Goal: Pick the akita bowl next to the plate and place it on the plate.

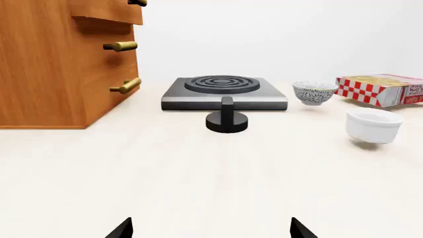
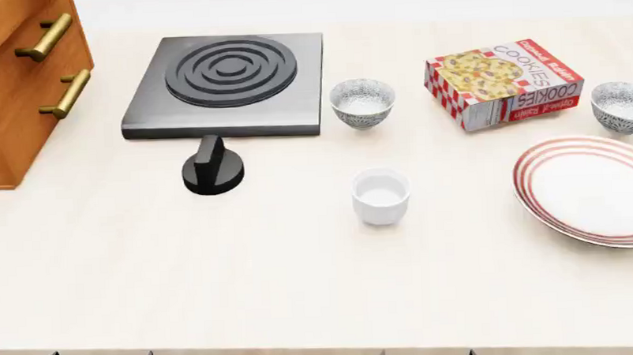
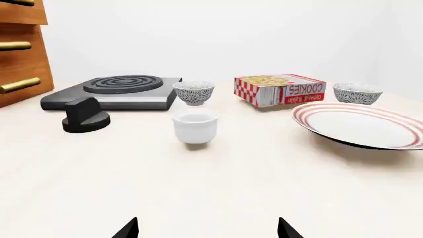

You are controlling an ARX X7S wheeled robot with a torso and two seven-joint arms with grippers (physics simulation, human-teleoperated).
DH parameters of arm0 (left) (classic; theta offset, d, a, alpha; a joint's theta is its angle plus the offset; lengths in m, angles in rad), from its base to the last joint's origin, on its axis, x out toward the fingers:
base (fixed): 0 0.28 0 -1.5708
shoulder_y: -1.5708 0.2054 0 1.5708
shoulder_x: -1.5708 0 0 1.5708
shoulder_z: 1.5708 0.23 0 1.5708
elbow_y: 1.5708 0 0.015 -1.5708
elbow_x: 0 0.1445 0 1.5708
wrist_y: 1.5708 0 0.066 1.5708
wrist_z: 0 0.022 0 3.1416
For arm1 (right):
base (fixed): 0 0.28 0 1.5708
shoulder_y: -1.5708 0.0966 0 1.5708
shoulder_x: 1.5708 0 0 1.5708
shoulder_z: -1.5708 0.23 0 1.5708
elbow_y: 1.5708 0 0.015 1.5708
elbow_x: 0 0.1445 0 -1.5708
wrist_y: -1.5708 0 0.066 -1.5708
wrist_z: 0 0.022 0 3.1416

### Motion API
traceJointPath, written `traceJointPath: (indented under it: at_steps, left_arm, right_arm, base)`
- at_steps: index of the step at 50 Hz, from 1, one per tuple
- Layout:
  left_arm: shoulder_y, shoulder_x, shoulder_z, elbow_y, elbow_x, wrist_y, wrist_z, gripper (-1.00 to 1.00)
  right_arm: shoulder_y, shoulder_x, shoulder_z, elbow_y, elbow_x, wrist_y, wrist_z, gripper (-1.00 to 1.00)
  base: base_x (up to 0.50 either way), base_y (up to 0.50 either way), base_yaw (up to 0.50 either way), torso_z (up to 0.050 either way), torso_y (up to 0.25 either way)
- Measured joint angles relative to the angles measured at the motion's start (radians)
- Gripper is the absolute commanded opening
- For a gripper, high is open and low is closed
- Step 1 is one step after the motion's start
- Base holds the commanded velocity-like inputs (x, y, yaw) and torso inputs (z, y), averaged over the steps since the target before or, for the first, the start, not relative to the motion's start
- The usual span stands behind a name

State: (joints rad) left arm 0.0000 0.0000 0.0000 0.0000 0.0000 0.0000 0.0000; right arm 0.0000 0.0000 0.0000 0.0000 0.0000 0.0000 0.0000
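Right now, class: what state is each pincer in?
Left pincer: open, holding nothing.
Right pincer: open, holding nothing.

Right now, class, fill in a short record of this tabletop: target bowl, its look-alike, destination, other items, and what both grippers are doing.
target bowl: small grey-patterned akita bowl just behind the plate, empty
look-alike: second patterned bowl beside the black single-ring hob
destination: large white plate with red rings, nothing on it
other items: plain white cup; red-checked cookie box; black knob; wooden drawer cabinet
left gripper: open, holding nothing
right gripper: open, holding nothing
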Motion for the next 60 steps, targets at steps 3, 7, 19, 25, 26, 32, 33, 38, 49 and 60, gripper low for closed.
traceJointPath:
  at_steps: [3,7,19,25,26,32,33,38,49,60]
  left_arm:
    - [-0.001,-0.005,0.006,-0.007,0.001,0.008,-0.006,1.0]
    - [-0.001,-0.014,0.017,-0.017,-0.002,0.021,-0.016,1.0]
    - [-0.001,-0.044,0.043,-0.021,-0.026,0.027,-0.038,1.0]
    - [-0.003,-0.056,0.054,-0.025,-0.037,0.027,-0.048,1.0]
    - [-0.004,-0.057,0.055,-0.026,-0.04,0.026,-0.049,1.0]
    - [-0.009,-0.065,0.064,-0.025,-0.049,0.012,-0.062,1.0]
    - [-0.01,-0.066,0.064,-0.022,-0.055,0.008,-0.061,1.0]
    - [-0.016,-0.074,0.058,0.002,-0.093,-0.023,-0.06,1.0]
    - [-0.05,-0.103,-0.005,0.136,-0.254,-0.19,-0.069,1.0]
    - [-0.113,-0.14,-0.091,0.167,-0.365,-0.291,-0.097,1.0]
  right_arm:
    - [-0.017,0.006,-0.005,-0.017,0.0,-0.002,0.004,1.0]
    - [-0.008,0.014,-0.017,0.005,0.0,-0.014,0.013,1.0]
    - [0.006,0.035,-0.055,0.025,0.019,-0.011,0.044,1.0]
    - [0.011,0.045,-0.069,0.032,0.032,-0.011,0.056,1.0]
    - [0.012,0.047,-0.071,0.033,0.035,-0.012,0.058,1.0]
    - [0.018,0.056,-0.082,0.043,0.049,-0.016,0.067,1.0]
    - [0.019,0.058,-0.083,0.046,0.051,-0.017,0.068,1.0]
    - [0.024,0.065,-0.094,0.051,0.049,-0.01,0.083,1.0]
    - [0.022,0.085,-0.105,-0.004,0.085,0.05,0.089,1.0]
    - [0.054,0.121,-0.125,-0.222,0.143,0.262,0.084,1.0]
  base:
    - [0.0,0.0,0.0,0.0,0.0]
    - [0.0,0.0,0.0,0.0,0.0]
    - [0.0,0.0,0.0,0.0,0.0]
    - [0.0,0.0,0.0,0.0,0.0]
    - [0.0,0.0,0.0,0.0,0.0]
    - [0.0,0.0,0.0,0.0,0.0]
    - [0.0,0.0,0.0,0.0,0.0]
    - [0.0,0.0,0.0,0.0,0.0]
    - [0.0,0.0,0.0,0.0,0.0]
    - [0.0,0.0,0.0,0.0,0.0]
